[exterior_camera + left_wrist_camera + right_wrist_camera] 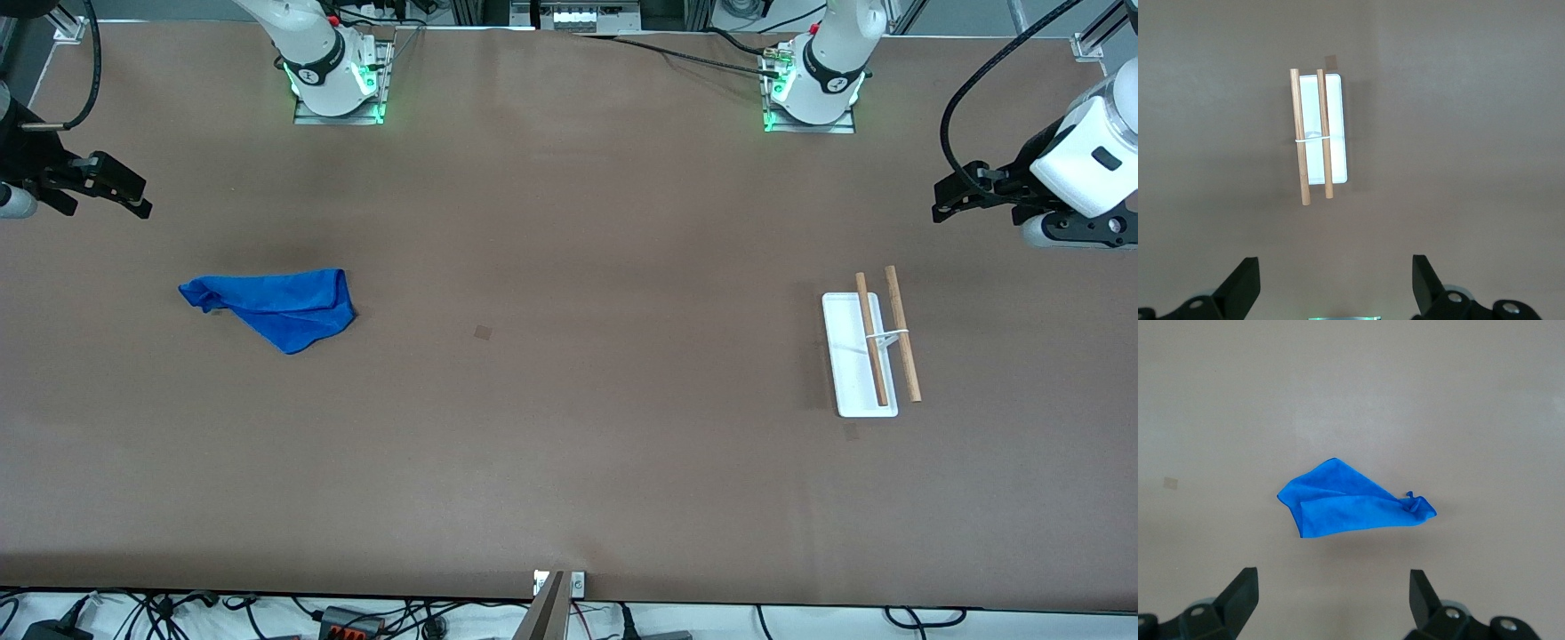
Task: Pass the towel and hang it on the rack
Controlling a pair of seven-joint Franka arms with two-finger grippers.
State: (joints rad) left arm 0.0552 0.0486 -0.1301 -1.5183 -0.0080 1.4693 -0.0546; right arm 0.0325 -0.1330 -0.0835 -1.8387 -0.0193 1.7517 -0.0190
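A crumpled blue towel lies flat on the brown table toward the right arm's end. The rack stands toward the left arm's end: a white rectangular base, two parallel wooden rods and a thin white support. My right gripper hangs open and empty over the table's edge at the right arm's end, apart from the towel. My left gripper hangs open and empty over the left arm's end, apart from the rack.
The arm bases stand along the table's edge farthest from the front camera. A small dark square mark sits mid-table. A metal bracket and cables line the nearest edge.
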